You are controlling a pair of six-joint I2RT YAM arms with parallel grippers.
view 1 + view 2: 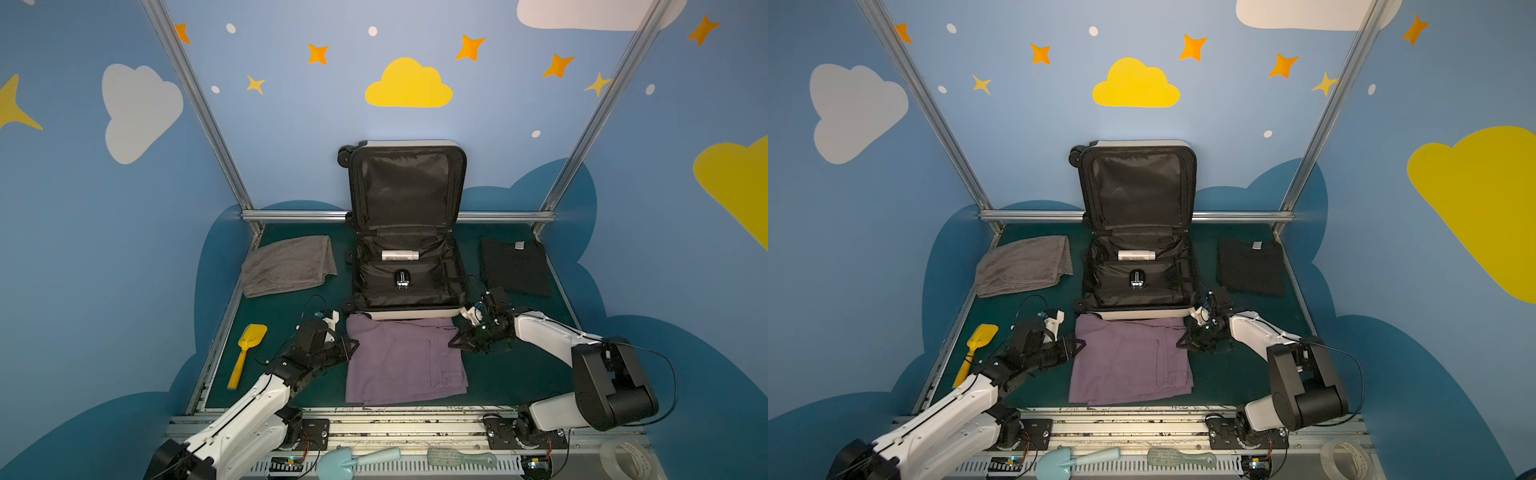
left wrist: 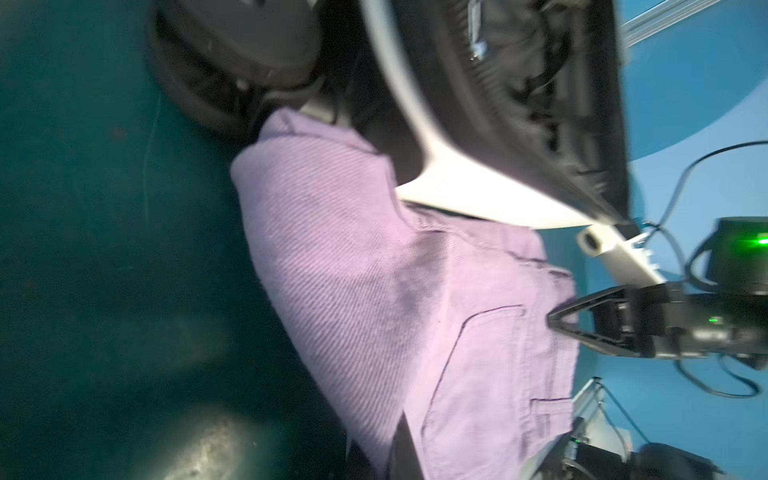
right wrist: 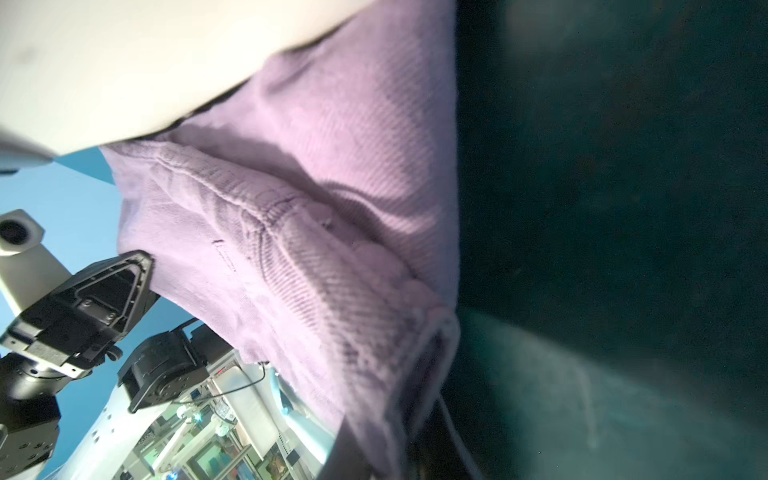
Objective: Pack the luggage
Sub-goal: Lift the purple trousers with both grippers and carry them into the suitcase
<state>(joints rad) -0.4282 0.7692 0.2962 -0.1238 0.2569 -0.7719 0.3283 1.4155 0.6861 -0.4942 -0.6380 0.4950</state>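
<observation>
The luggage (image 1: 411, 312) (image 1: 1142, 312) lies open at the middle back, its white shell down and its black-lined lid upright against the wall. Folded purple trousers (image 1: 405, 361) (image 1: 1129, 361) lie on the green mat right in front of it, far edge against the shell. My left gripper (image 1: 353, 344) (image 1: 1080, 343) (image 2: 395, 449) is shut on the trousers' (image 2: 374, 270) left edge. My right gripper (image 1: 454, 343) (image 1: 1181, 343) (image 3: 399, 453) is shut on the right edge of the trousers (image 3: 311, 249). In both wrist views the cloth rises toward the pinch.
Inside the luggage lie a white bottle (image 1: 400, 254) and a small black object (image 1: 402, 279). A grey towel (image 1: 289, 266) lies back left, a black folded shirt (image 1: 515, 266) back right, a yellow shovel (image 1: 245, 353) front left. A teal shovel (image 1: 357, 459), brush (image 1: 461, 459) and tape roll (image 1: 623, 457) rest on the front rail.
</observation>
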